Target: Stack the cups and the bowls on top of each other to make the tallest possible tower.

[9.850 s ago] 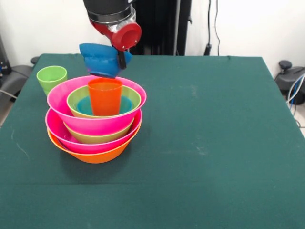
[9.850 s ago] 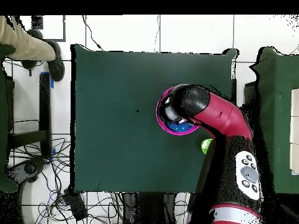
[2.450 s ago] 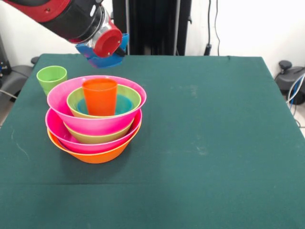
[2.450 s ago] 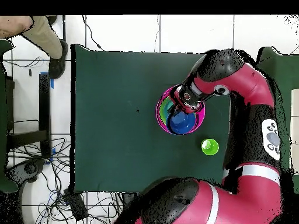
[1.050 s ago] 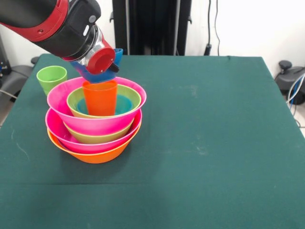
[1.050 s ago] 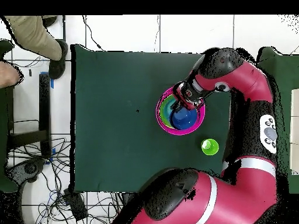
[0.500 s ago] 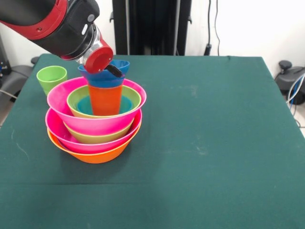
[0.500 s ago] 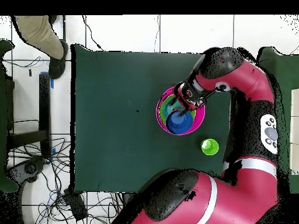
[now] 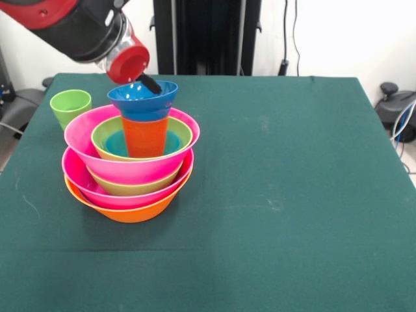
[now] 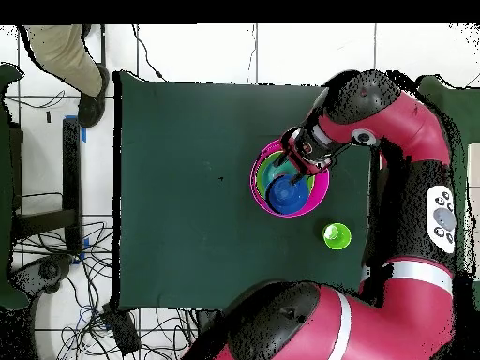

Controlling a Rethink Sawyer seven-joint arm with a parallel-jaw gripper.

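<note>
Behind: white wall, dark upright post, cables trailing at the sides. Below that, green-clothed desk [image 9: 292, 195], bare apart from the pile and one stray cup. Reaching in from above, red and black arm [image 9: 78, 26]. On the desk's left part in the front view, the tower [image 9: 130, 175]: orange bowl [image 9: 130, 213] lowest, pink and green bowls nested above, orange-red cup [image 9: 145, 136] upright in the middle. Seated slightly tilted on that cup's mouth, small blue bowl [image 9: 143, 97], opening upward. Just beside the tower, light green cup [image 9: 70, 104], upright, not yet stacked. Right at the blue bowl's far rim, pincer [image 9: 148, 82], angled down from above; released. Probably a straight lift away next, then over to the green cup.
</note>
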